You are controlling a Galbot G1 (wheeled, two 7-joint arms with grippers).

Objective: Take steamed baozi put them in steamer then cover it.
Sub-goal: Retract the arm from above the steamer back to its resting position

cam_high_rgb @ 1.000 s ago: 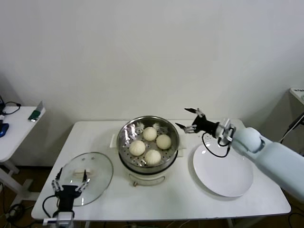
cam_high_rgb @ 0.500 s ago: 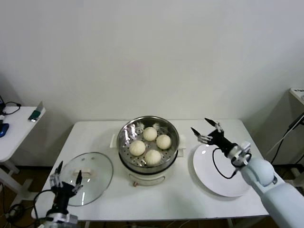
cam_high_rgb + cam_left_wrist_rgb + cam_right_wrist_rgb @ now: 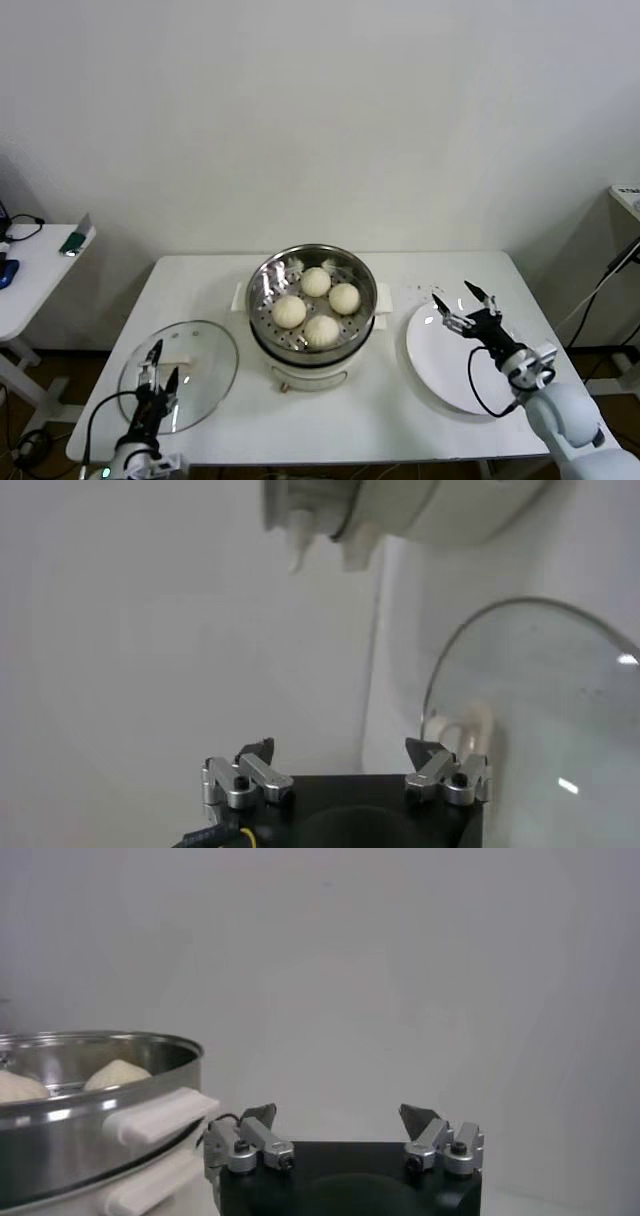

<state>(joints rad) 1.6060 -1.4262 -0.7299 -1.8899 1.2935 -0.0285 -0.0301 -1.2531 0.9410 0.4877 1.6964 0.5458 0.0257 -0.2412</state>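
No writing or brand marks can be read anywhere on the gear here. All four steamed baozi [image 3: 316,306] sit inside the steamer [image 3: 312,302], resting on its perforated tray, and the pot stands at the middle of the white table [image 3: 400,400], nearer the back edge. It is uncovered: the glass lid [image 3: 185,368] lies flat near the table's front-left corner, cream handle up.

The left gripper [image 3: 156,372] hovers over the front edge of that lid, fingers spread wide and holding nothing; in the left wrist view the left gripper [image 3: 345,768] has the lid's handle [image 3: 467,730] just behind its right-hand tip, with the lid's glass [image 3: 560,700] off to the right.

Over on the right, the right gripper [image 3: 463,304] hangs above the back part of the empty white plate [image 3: 455,375], which lies between the steamer and the table's right edge. Its fingers are splayed fully apart, gripping nothing. In the right wrist view the right gripper [image 3: 340,1118] points past the steamer's white side handle [image 3: 160,1116], with buns showing inside the steel rim.

A side table [image 3: 30,262] stands off to the left, carrying a small green object.
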